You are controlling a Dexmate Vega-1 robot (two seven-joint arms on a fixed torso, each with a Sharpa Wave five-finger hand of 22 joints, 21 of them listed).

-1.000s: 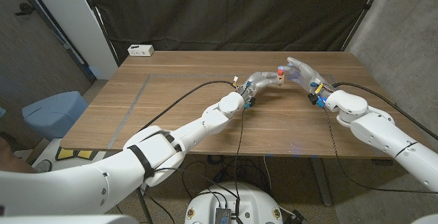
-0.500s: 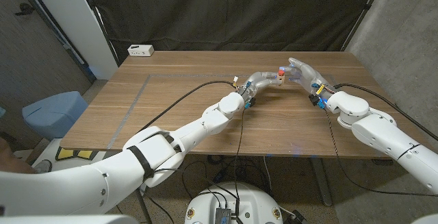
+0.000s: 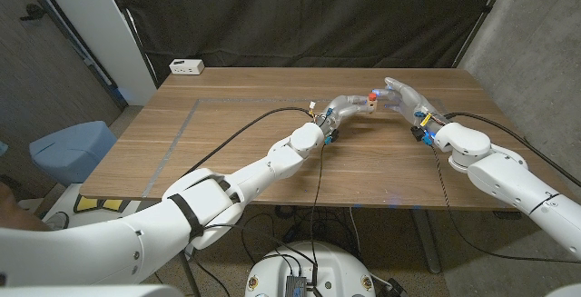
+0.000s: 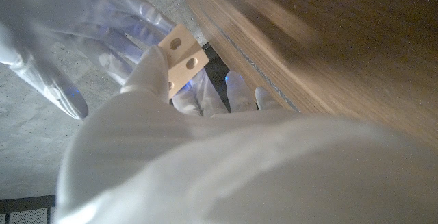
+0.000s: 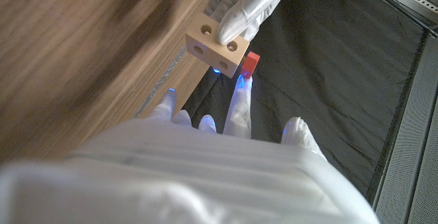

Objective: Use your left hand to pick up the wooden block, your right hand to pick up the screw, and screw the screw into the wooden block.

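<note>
Above the table's far middle, my left hand (image 3: pixel 348 107) holds a small pale wooden block (image 3: pixel 370 105) with round holes. In the left wrist view the block (image 4: pixel 183 57) sits in my left hand's fingertips (image 4: pixel 154 66), with my right hand (image 4: pixel 61 42) just beyond it. A red screw (image 3: pixel 373 94) sits against the block's top, and my right hand (image 3: pixel 402 95) meets it there. In the right wrist view the red screw (image 5: pixel 250 64) pokes out beside the block (image 5: pixel 217 48), one right fingertip (image 5: pixel 240 90) touching it. How deep the screw sits is hidden.
A white power box (image 3: pixel 186 65) lies at the table's back left corner. Black cables (image 3: pixel 263 115) run across the table to both wrists. A pale tape line (image 3: pixel 177 138) marks the table's left part. A blue seat (image 3: pixel 73 147) stands off the left edge.
My right forearm has shifted very slightly away from the table's middle. Both hands, the block and the screw stay together in the same spot.
</note>
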